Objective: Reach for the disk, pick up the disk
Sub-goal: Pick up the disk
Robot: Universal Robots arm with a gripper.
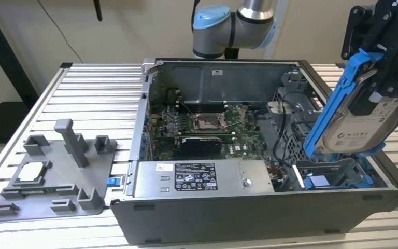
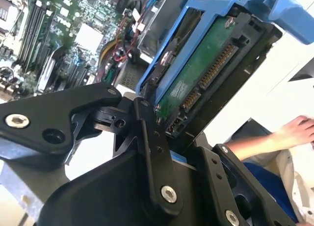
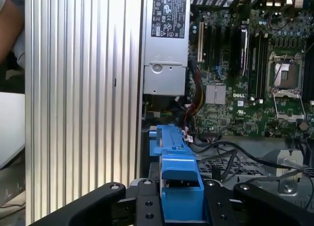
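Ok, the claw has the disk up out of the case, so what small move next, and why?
Probably a short straight lift. The claw is shut on the disk, which hangs tilted with its lower end just above the computer case and the blue bracket, so extra clearance comes first.

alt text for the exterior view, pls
The gripper holds the disk, a silver drive in a blue frame, tilted above the open computer case at the exterior view's right. A grey fixture holding a small silver chip sits on the slatted table at the left.

Soft, even light is filling the scene. Glare is washing out the ribbed tabletop [image 3: 83,98] in the first wrist view. The tool's [image 2: 162,152] near parts are blurring slightly.
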